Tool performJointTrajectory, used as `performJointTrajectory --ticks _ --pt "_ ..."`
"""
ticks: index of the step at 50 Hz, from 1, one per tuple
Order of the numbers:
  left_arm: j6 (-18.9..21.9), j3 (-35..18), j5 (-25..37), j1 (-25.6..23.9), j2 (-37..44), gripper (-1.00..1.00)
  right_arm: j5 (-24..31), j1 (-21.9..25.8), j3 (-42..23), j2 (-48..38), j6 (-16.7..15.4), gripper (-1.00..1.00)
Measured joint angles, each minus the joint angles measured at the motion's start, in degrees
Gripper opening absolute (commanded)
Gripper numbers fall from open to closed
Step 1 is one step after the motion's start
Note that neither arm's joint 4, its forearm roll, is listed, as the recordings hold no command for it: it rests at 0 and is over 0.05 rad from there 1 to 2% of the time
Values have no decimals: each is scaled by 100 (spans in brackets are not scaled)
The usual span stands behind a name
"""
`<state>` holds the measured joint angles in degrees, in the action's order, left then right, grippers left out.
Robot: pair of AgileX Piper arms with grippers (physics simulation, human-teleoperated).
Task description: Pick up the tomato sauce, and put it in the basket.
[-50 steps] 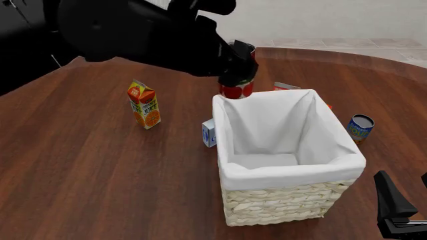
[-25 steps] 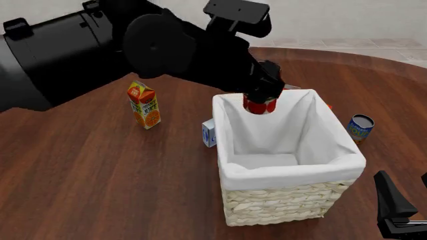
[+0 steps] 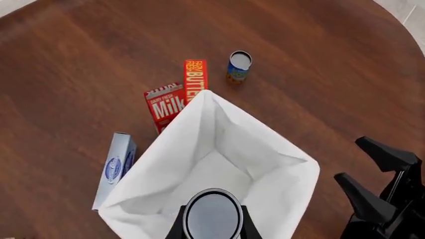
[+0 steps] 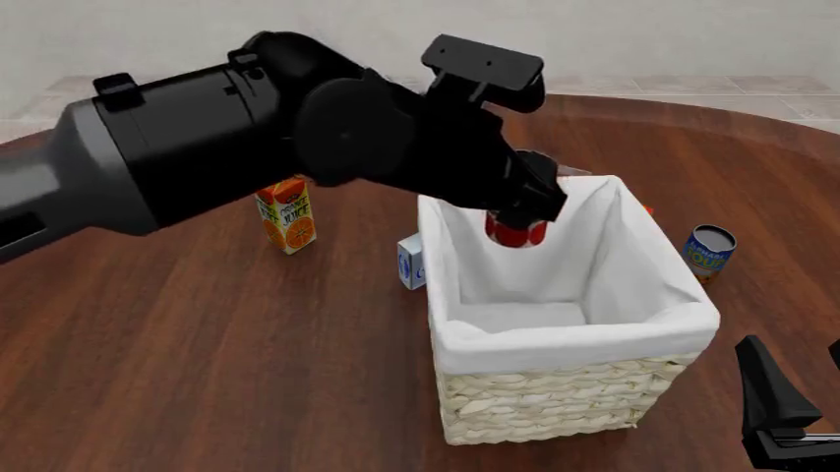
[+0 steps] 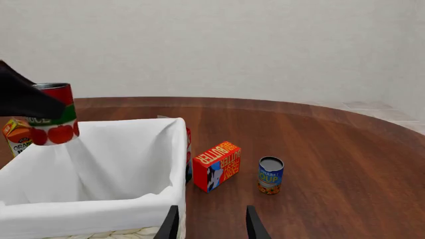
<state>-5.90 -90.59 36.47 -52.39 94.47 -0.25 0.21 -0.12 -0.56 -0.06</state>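
Note:
The tomato sauce (image 4: 516,232), a small can with a red label and a green band, hangs over the back part of the basket's opening, its base just below rim height. My left gripper (image 4: 525,202) is shut on it. In the left wrist view the can's silver top (image 3: 212,217) sits between the two fingers, straight above the white lining (image 3: 219,149). The basket (image 4: 577,339) is pale wicker with white cloth folded over its rim. My right gripper (image 4: 798,398) stands open and holds nothing, low at the basket's right. The right wrist view shows the can (image 5: 54,115) above the basket (image 5: 99,169).
An orange juice carton (image 4: 286,218) stands left of the basket and a blue-and-white box (image 4: 411,262) leans at its left wall. A blue-and-yellow can (image 4: 707,252) stands to its right. Behind the basket lie a red milk carton (image 3: 164,105) and a butter box (image 3: 195,77).
My left arm has carried the can from behind the basket's back rim forward over the opening and a little lower. The right arm has not moved.

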Motion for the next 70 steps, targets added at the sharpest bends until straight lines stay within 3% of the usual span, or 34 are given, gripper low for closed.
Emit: performJointTrajectory --ticks 70 --pt "-133 122 -616 -81 1167 -100 0 0 0 0 0 100"
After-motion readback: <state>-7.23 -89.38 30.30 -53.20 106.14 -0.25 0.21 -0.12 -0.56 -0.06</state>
